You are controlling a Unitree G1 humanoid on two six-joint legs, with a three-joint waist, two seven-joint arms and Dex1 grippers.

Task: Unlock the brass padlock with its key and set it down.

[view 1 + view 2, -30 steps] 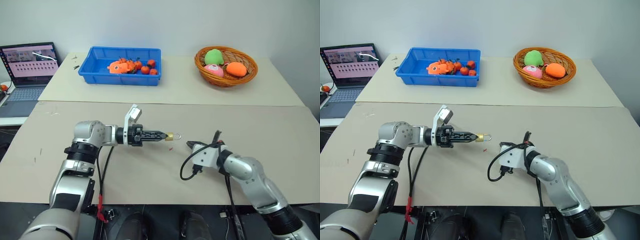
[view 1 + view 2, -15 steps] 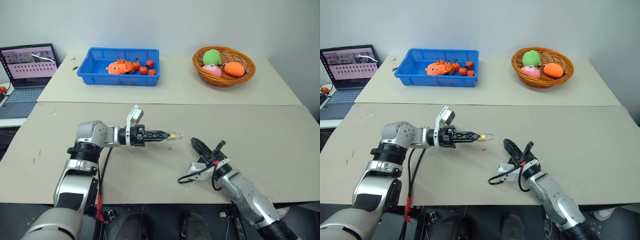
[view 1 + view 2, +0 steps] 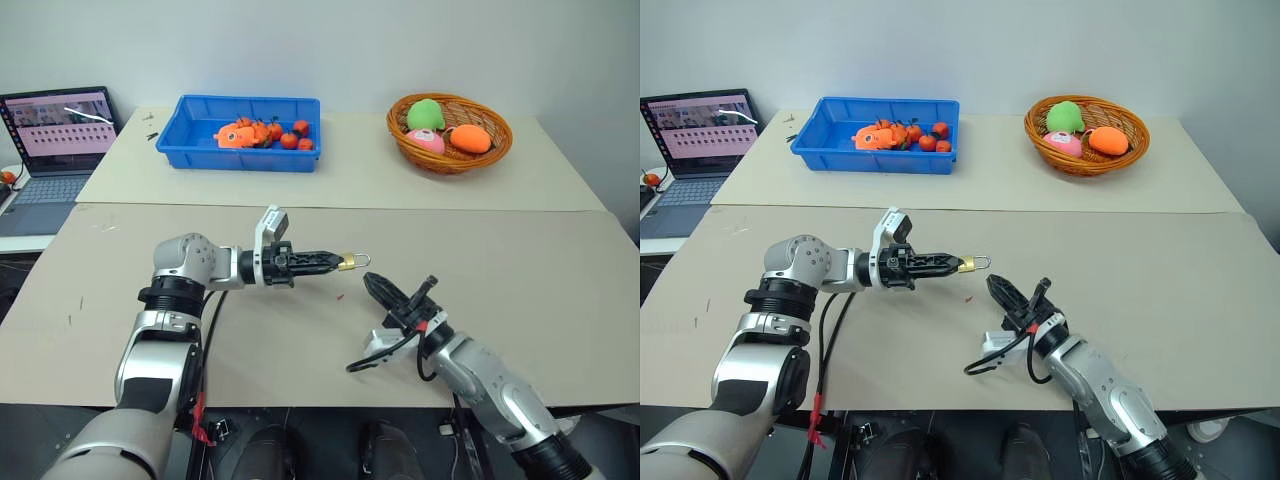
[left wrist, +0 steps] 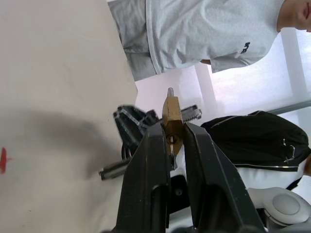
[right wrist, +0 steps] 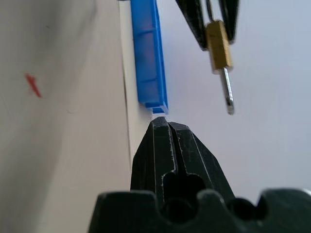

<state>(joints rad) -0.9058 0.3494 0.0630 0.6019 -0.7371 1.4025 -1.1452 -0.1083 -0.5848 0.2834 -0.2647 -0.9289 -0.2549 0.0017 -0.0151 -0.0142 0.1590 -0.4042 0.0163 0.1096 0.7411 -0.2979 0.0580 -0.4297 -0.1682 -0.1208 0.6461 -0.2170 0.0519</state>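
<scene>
My left gripper (image 3: 338, 261) reaches level to the right over the middle of the table, shut on the small brass padlock (image 3: 349, 262), whose silver shackle points away from the fingers. The left wrist view shows the padlock (image 4: 171, 114) pinched between both fingers. My right gripper (image 3: 370, 284) is shut and hovers just below and right of the padlock, pointing up toward it with a small gap. From the right wrist view, the padlock (image 5: 217, 46) hangs beyond my closed fingertips (image 5: 163, 122). The key is hidden; I cannot tell whether it sits between the right fingers.
A blue tray (image 3: 240, 160) of orange toys stands at the back left and a wicker basket (image 3: 448, 166) of plush fruit at the back right. A laptop (image 3: 55, 130) sits far left. A red mark (image 3: 339, 297) lies under the padlock. A person (image 4: 204, 34) stands nearby.
My right wrist has rolled and the gripper now points up-left at the padlock, a little higher than before. The left gripper has stayed in place with the padlock, rolling slightly.
</scene>
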